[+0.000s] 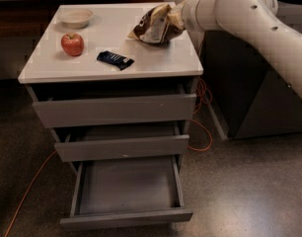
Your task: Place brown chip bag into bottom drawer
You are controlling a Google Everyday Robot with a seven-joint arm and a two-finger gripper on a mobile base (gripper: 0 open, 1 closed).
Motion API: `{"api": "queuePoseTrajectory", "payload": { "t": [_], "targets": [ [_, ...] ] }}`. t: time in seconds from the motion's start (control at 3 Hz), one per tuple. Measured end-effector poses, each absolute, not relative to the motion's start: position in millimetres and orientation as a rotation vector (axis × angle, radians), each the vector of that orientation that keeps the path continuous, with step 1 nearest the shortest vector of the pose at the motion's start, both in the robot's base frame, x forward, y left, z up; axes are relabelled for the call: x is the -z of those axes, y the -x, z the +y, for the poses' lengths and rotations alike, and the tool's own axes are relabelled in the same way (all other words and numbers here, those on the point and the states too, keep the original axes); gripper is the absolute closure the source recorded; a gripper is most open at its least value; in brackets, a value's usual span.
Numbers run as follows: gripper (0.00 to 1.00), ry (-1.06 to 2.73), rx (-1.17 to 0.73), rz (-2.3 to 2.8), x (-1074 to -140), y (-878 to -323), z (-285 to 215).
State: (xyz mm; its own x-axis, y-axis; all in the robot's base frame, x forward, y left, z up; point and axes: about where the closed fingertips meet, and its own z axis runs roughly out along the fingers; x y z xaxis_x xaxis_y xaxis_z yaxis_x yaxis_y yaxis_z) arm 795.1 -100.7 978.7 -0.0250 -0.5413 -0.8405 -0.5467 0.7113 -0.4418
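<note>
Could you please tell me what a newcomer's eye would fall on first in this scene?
The large white robot arm reaches in from the right, its gripper holding the brown chip bag over the back right of the white cabinet top. Below, the bottom drawer is pulled far out, showing its grey interior. A red apple sits on the left of the top.

One camera looks down, fairly near, from before the white-topped grey table [146,58]; above its back-right corner the gripper [172,19] clasps a crinkly brown chip bag [152,27].
</note>
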Motion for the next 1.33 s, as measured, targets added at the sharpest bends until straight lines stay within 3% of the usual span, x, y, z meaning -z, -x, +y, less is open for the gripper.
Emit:
{"api": "queuePoseTrajectory", "payload": {
  "t": [0.67,1.33],
  "targets": [
    [1.0,1.224,-0.177,1.668,-880,-717,-2],
    [1.0,1.347,-0.14,1.646,-870,-645,34]
  ]
}}
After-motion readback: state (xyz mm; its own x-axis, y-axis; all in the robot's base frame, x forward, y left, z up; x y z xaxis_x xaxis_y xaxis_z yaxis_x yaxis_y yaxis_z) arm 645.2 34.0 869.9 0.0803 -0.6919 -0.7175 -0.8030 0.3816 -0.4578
